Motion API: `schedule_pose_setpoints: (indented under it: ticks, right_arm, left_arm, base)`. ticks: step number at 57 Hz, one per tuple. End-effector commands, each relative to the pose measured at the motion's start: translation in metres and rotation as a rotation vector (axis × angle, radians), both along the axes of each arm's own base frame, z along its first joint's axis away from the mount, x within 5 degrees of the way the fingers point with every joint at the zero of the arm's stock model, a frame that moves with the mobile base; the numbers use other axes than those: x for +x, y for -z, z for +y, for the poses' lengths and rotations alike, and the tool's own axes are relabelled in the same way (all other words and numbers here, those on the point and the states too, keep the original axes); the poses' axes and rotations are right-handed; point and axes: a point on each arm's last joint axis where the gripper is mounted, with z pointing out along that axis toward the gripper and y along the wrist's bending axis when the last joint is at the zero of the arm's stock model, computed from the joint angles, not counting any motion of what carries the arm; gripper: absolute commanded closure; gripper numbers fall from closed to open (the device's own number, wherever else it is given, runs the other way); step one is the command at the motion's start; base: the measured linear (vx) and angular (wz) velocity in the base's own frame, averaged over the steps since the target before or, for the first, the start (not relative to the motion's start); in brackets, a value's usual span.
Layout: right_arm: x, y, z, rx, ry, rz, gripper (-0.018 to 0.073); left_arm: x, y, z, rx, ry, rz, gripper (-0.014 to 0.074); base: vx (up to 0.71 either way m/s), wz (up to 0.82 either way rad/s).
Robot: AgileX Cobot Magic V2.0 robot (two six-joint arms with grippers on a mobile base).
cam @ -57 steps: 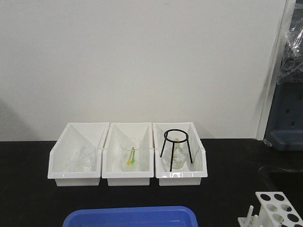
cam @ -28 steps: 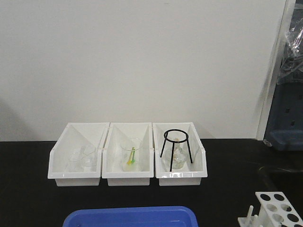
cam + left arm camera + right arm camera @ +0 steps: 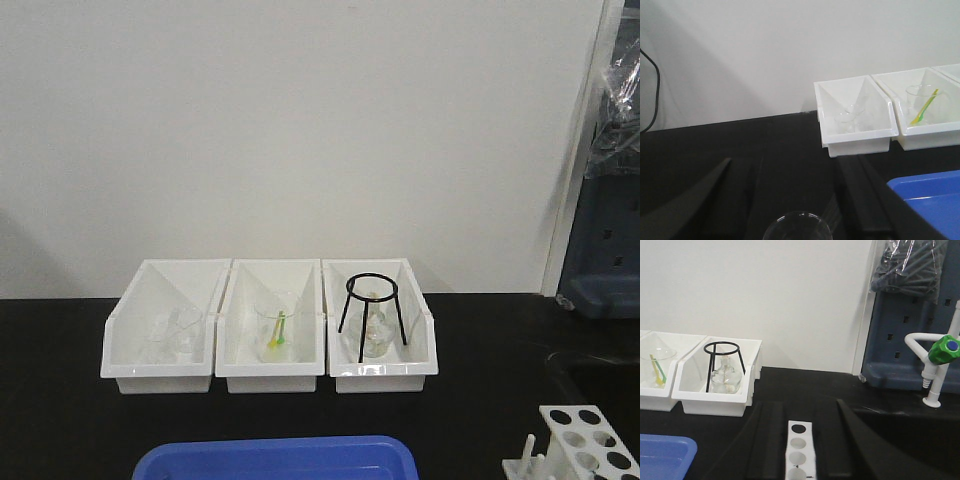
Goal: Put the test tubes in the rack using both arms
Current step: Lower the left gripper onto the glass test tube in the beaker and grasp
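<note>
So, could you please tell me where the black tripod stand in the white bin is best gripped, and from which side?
Probably its top ring, from straight above. On the tripod stand the ring lies level and exposed. The legs stand inside the walls of the white bin and straddle a glass flask, so a sideways approach looks blocked.
</note>
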Motion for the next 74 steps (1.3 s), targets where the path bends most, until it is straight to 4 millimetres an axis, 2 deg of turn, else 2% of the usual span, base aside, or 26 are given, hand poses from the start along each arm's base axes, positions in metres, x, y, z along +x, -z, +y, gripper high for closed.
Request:
schedule_pose_setpoints:
  ticks: [1, 9, 20, 38, 57, 74]
  right_arm:
    - [0.001, -0.018, 0.000, 0.003, 0.004, -0.100, 0.0193]
    - [0.001, -0.018, 0.000, 0.003, 0.004, -0.100, 0.0127]
    - [0.001, -0.018, 0.000, 0.001, 0.004, -0.100, 0.0123]
    - [0.001, -0.018, 0.000, 0.001, 0.004, -0.100, 0.0123]
    - [0.001, -0.014, 0.000, 0.001, 0.004, -0.062, 0.0122]
    - [0.001, -0.014, 0.000, -0.001, 0.004, -0.062, 0.0122]
  left_arm:
    - [0.001, -0.018, -0.001, -0.018, 0.008, -0.092, 0.0017]
    - [0.003, -0.004, 0.000, 0.041, 0.003, 0.055, 0.0015]
    - [0.014, 0.015, -0.003, 0.167, 0.062, 0.234, 0.0016]
    - [0.047, 0.020, -0.010, 0.244, 0.134, 0.225, 0.0016]
    - [0.084, 0.038, -0.011, 0.245, 0.125, 0.255, 0.0016]
    - [0.108, 0.054, -0.014, 0.242, 0.123, 0.249, 0.0016]
  base:
    - [0.00, 0.00]
    - [0.00, 0.00]
    - [0.00, 0.00]
    - [0.00, 0.00]
    - [0.00, 0.00]
    - [0.00, 0.00]
